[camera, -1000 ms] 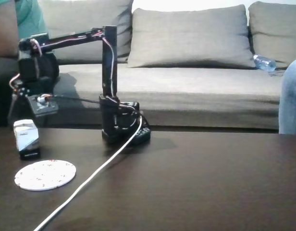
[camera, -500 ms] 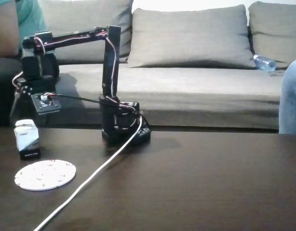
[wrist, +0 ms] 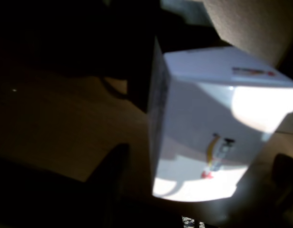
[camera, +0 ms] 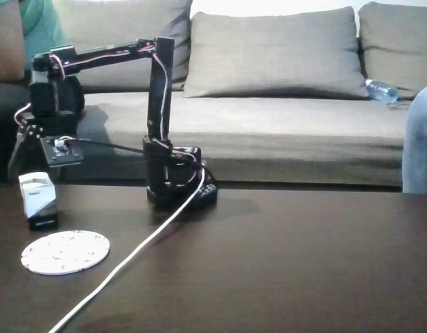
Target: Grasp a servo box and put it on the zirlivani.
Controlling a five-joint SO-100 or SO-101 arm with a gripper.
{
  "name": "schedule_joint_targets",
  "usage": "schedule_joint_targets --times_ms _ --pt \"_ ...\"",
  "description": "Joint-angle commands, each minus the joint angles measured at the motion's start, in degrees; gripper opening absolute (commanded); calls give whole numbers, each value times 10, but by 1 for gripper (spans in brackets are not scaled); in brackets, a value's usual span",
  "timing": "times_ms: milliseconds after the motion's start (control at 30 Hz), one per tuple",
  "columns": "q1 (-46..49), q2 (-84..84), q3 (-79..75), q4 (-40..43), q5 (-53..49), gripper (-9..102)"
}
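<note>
1. White cardboard with a black lower part and a bluish diagonal marking: the servo box [camera: 38, 200] stands upright near the left edge of the dark table [camera: 283, 263] in the fixed view, untouched.
2. In the wrist view the servo box [wrist: 208, 128] looms close and bright, its white faces carrying small coloured print, with the brown table [wrist: 56, 128] beneath it.
3. The zirlivani [camera: 65, 251], a flat white speckled disc, lies on the table just in front of the box and a little to its right in the fixed view; the two sit close but apart.
4. The pincer [camera: 26, 149] hangs above the box, not touching it. In the wrist view one dark finger [wrist: 111, 166] shows left of the box and another dark shape at the far right edge, so the jaws appear spread on either side of the box, though the picture is dim and blurred.
5. The black arm [camera: 154, 90] rises from its base [camera: 173, 182] at the table's back and reaches out leftward over the box.
6. A white cable [camera: 130, 257] runs from the base diagonally across the table toward the lower left.
7. Behind the table stands a grey sofa [camera: 283, 104] with cushions, and a plastic bottle [camera: 381, 90] lies on its seat at the right.
</note>
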Motion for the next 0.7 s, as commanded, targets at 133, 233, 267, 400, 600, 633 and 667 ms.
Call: schedule_joint_targets --times_ms 133,233,267,400,600,633,667 --pt "-6 23 -2 -5 3 37" --pt "-6 22 4 -7 0 37" --pt "-6 22 12 -12 -1 37" --pt "-6 24 48 -57 -3 37" --pt "-6 25 48 -60 -1 37" --pt "-6 25 48 -59 -1 35" --pt "-6 25 48 -59 -1 32"
